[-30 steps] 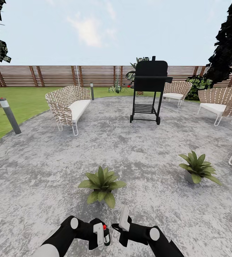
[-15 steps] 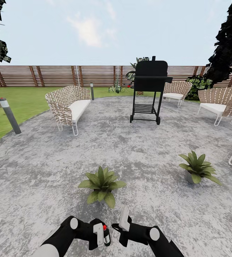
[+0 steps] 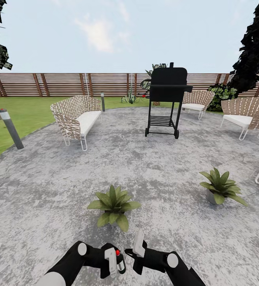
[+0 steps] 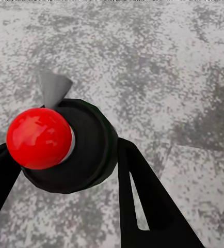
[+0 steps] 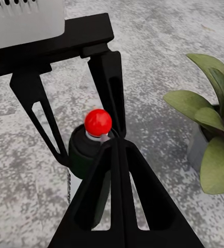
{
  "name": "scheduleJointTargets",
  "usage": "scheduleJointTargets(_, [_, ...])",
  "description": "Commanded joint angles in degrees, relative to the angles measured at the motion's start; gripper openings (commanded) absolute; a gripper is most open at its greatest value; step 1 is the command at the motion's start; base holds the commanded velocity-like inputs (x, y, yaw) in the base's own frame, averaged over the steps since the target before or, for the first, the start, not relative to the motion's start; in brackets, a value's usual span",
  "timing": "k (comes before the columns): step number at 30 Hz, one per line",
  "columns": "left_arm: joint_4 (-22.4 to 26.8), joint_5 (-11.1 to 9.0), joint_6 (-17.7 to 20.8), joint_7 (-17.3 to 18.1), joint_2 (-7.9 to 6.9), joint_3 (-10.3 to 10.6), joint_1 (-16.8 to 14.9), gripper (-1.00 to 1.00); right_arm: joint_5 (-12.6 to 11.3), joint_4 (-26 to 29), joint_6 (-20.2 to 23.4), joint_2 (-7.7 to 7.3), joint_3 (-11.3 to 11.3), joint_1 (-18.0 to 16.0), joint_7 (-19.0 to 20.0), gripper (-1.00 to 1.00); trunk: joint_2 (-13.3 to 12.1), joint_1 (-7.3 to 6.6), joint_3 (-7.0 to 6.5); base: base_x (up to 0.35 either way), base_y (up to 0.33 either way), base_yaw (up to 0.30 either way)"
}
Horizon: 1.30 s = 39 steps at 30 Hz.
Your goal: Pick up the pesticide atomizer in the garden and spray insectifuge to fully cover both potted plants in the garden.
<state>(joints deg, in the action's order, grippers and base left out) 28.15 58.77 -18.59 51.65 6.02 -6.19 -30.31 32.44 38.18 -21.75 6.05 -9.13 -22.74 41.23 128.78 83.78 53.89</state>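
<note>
My left gripper point(image 3: 113, 261) is shut on the pesticide atomizer point(image 3: 117, 254), a small dark bottle with a red top, held low in front of me. In the left wrist view the atomizer point(image 4: 65, 147) sits between two black fingers point(image 4: 143, 196) above the paving. My right gripper point(image 3: 139, 247) is shut on nothing, just right of the left one. Its wrist view looks past its closed tips point(image 5: 117, 147) at the atomizer point(image 5: 97, 124). One potted plant point(image 3: 113, 204) stands on the paved area just ahead of the grippers, and it appears again as the potted plant point(image 5: 210, 150). A second potted plant point(image 3: 221, 187) stands further right.
A black grill point(image 3: 167, 101) stands mid-paving ahead. A woven bench point(image 3: 77, 117) is at the left and woven chairs point(image 3: 244, 113) at the right. A grey lamp post point(image 3: 10, 128) marks the lawn edge, and a brown slatted fence point(image 3: 65, 84) closes the back.
</note>
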Motion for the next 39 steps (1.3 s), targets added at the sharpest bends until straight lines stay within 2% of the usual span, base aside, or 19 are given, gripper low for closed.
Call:
scheduleJointTargets(1, [0.1,0.3,-0.2,0.3,0.10,-0.5,-0.1,-1.00,0.5,0.0,-0.3,0.01,0.1,0.0,0.0,-1.00,0.0,-0.01,0.05,0.000,0.000,0.000])
scheduleJointTargets(7, [0.1,-0.6,-0.3,0.3,0.17,-0.5,-0.1,-1.00,0.5,0.0,-0.3,0.01,0.1,0.0,0.0,-1.00,0.0,-0.01,0.05,0.000,0.000,0.000])
scheduleJointTargets(16, [0.0,-0.7,-0.5,0.4,0.22,-0.5,-0.1,-1.00,0.5,0.0,-0.3,0.01,0.1,0.0,0.0,-1.00,0.0,-0.01,0.05,0.000,0.000,0.000])
scheduleJointTargets(25, [-0.1,-0.7,-0.6,2.3,0.22,-0.5,-0.1,-1.00,0.5,0.0,-0.3,0.01,0.1,0.0,0.0,-1.00,0.0,-0.01,0.05,0.000,0.000,0.000])
scheduleJointTargets(30, [0.0,-0.8,-0.5,2.4,0.64,-0.5,-0.1,-1.00,0.5,0.0,-0.3,0.01,0.1,0.0,0.0,-1.00,0.0,-0.01,0.05,0.000,0.000,0.000])
scheduleJointTargets(35, [0.1,-2.9,-0.6,2.4,0.87,-0.4,-0.1,-1.00,0.5,0.0,-0.3,0.01,0.1,0.0,0.0,-1.00,0.0,-0.01,0.05,0.000,0.000,0.000])
scheduleJointTargets(39, [0.1,-3.5,-0.6,2.4,0.85,-0.4,-0.1,-1.00,0.5,0.0,-0.3,0.01,0.1,0.0,0.0,-1.00,0.0,-0.01,0.05,0.000,0.000,0.000])
